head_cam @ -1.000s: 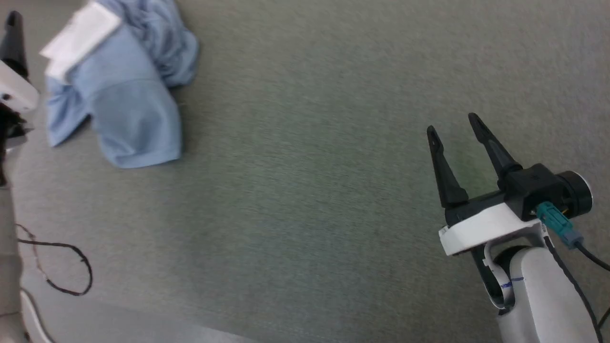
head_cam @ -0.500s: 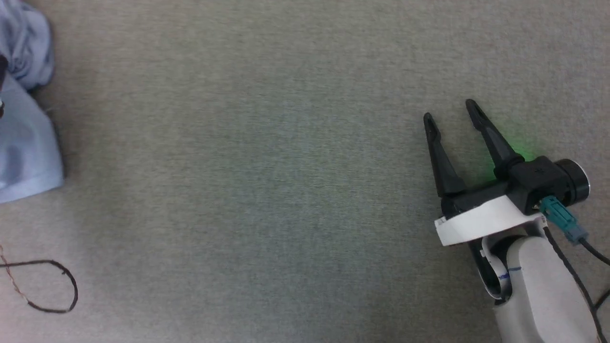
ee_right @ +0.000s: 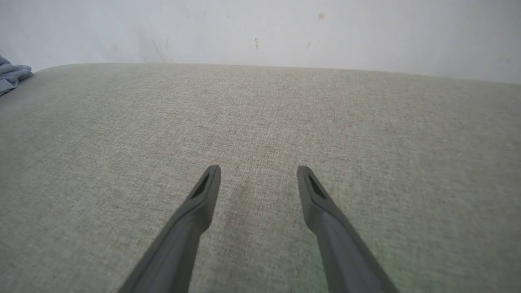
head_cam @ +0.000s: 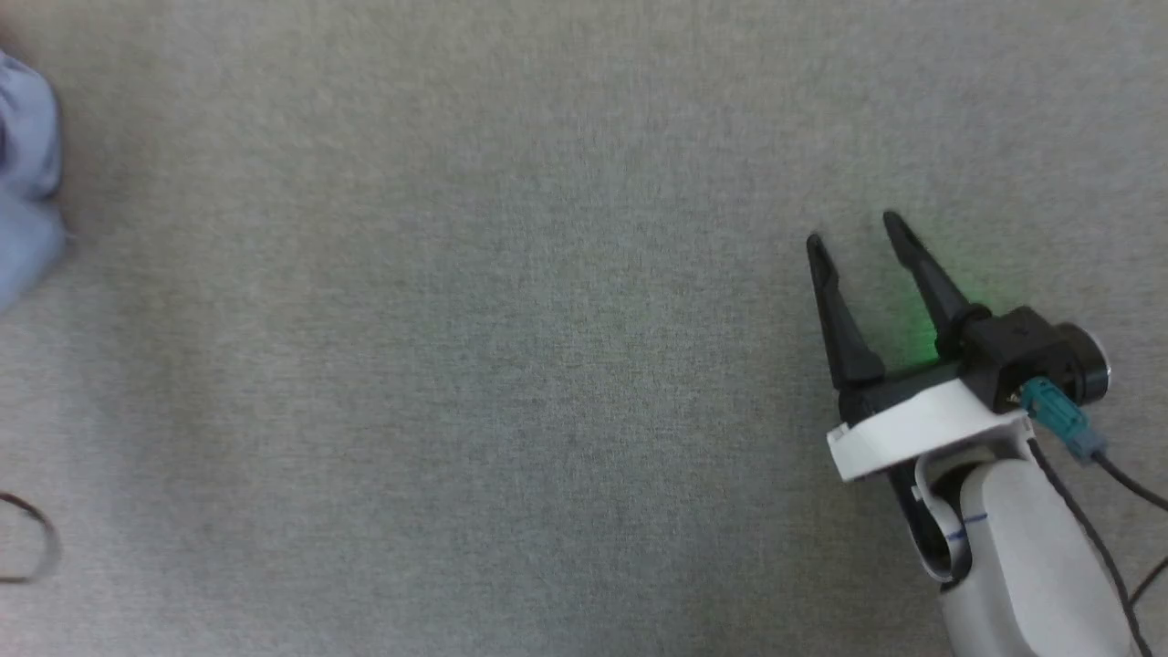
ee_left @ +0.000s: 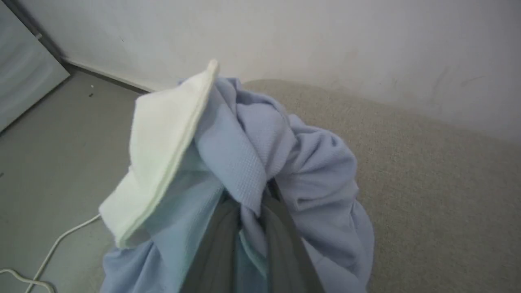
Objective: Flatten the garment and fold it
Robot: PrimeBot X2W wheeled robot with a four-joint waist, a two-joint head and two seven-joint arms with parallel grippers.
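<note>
In the left wrist view, note the left gripper (ee_left: pixel 254 209). Its fingers are pinched nearly together on a bunched fold of the garment (ee_left: pixel 313 171), whose white collar (ee_left: pixel 163 150) stands upturned. The head camera has swung right since a second ago, so the garment now lies at that view's left edge on the grey fabric surface (head_cam: pixel 511 365). The right gripper (head_cam: pixel 853 231) is spread wide and holds nothing.

One garment (ee_left: pixel 317 162), two end effectors (ee_left: pixel 253 211) (head_cam: pixel 853 231)
</note>
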